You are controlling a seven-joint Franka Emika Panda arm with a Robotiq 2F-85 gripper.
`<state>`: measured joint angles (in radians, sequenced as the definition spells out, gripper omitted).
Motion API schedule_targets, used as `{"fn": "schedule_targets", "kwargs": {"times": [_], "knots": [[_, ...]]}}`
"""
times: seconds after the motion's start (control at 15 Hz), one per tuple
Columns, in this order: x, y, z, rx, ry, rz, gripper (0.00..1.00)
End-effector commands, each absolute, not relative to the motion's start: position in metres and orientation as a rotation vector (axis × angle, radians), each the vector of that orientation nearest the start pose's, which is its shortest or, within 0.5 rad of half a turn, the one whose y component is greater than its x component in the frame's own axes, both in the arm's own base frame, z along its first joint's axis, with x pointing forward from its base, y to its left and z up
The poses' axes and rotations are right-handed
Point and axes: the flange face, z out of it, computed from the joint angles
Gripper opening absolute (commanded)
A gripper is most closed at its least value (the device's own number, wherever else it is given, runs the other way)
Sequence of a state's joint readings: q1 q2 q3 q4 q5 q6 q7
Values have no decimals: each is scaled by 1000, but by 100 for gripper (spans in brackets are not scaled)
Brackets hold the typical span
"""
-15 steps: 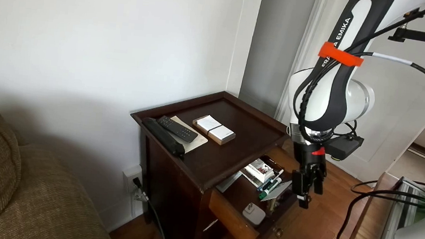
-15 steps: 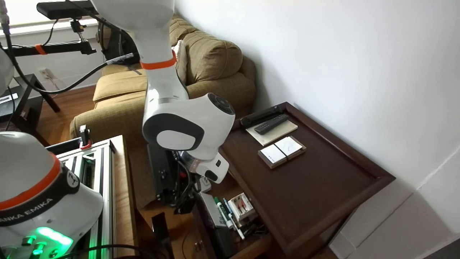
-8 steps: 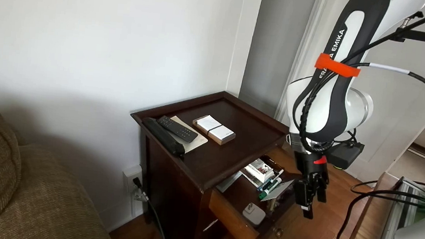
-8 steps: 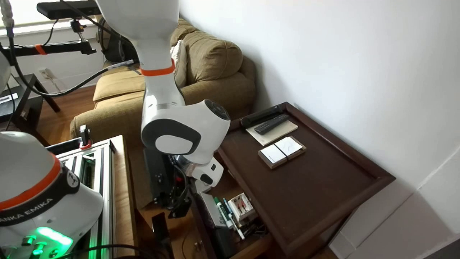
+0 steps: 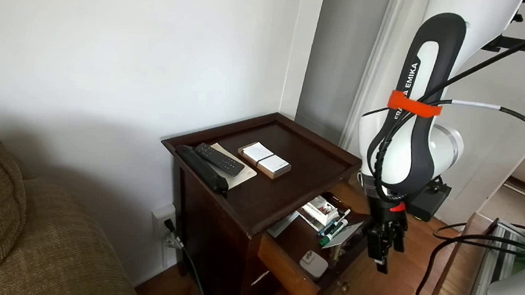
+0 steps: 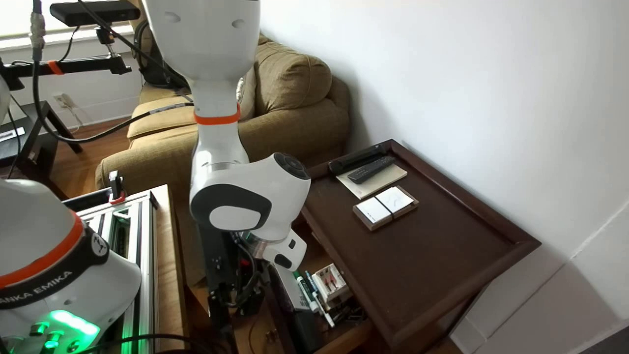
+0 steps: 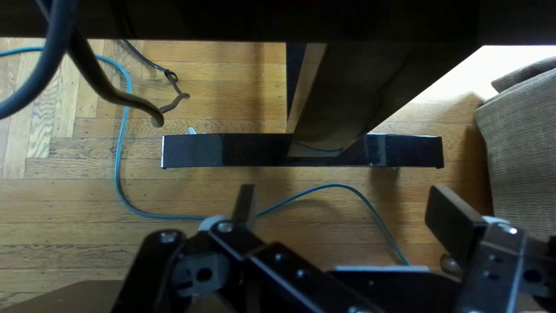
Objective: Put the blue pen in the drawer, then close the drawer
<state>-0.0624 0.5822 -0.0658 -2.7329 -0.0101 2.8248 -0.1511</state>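
Observation:
The drawer of the dark brown side table is pulled open in both exterior views. Its rim also shows in an exterior view. A thin blue pen lies inside it, beside a green marker. My gripper hangs fingers down outside the drawer, close in front of its front panel. Its fingers are apart with nothing between them in the wrist view. A round knob shows near the right finger there. In an exterior view the gripper is partly hidden by the arm.
The drawer also holds a white box and a white charger. On the tabletop lie a remote, a black case and a notepad. A wooden bench bears the robot base.
The arm and gripper have moved down in front of the drawer, first shifting slightly away from it. The drawer and its contents look unchanged.

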Motion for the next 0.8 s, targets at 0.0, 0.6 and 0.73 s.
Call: {"fn": "schedule_targets", "kwargs": {"times": [0.0,0.6,0.73], "knots": [[286,-47,8,-3063,-62,723,95],[298,-58,-4,-3152,-50,579,20],[302,-61,-5,-3180,-31,525,7]]}}
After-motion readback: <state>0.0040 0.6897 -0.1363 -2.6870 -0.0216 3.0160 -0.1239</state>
